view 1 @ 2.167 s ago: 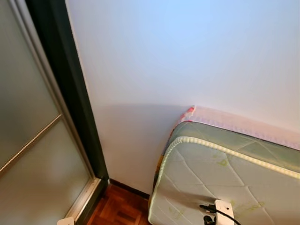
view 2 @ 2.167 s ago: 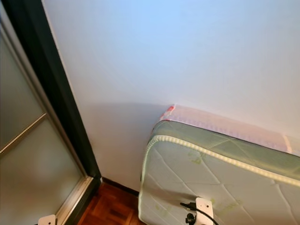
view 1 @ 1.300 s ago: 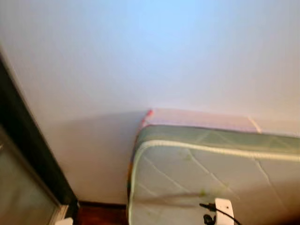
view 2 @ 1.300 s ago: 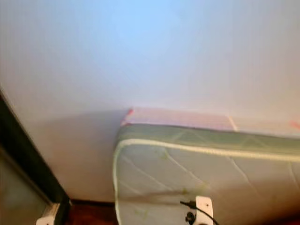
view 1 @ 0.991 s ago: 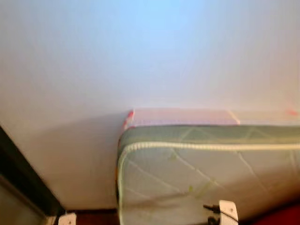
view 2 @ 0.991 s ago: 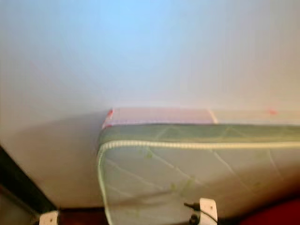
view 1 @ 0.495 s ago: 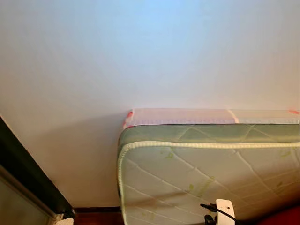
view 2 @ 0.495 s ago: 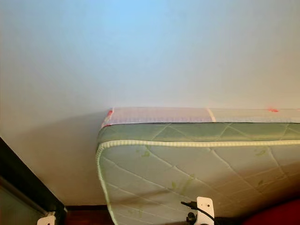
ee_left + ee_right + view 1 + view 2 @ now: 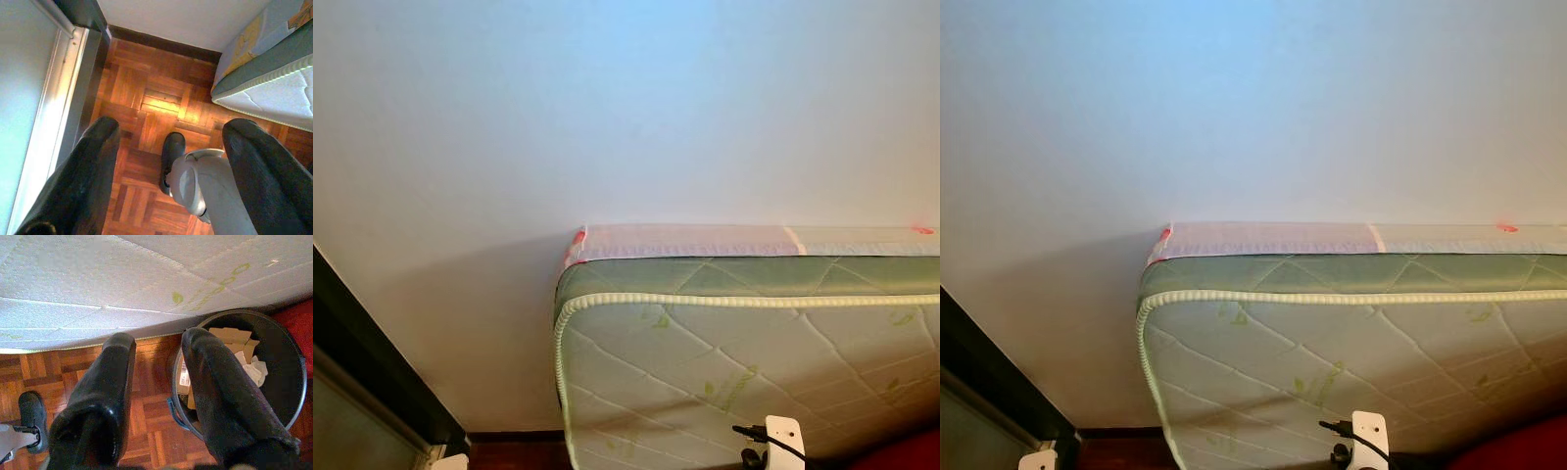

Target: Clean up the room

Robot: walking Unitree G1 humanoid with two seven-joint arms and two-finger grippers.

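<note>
A green-and-white quilted mattress stands on its edge against the white wall. My left gripper hangs open over the parquet floor, with nothing between its fingers. My right gripper is open and holds nothing. It hangs above the edge of a dark round bin that stands beside the mattress. The bin holds pieces of cardboard and crumpled paper.
A dark door frame with a frosted sliding door is at my left. My own black foot stands on the parquet below the left gripper. A red mat lies by the bin.
The camera has swung to the right: the sliding door has slid almost out of the head views and more of the mattress shows. In the last half second the picture barely shifts.
</note>
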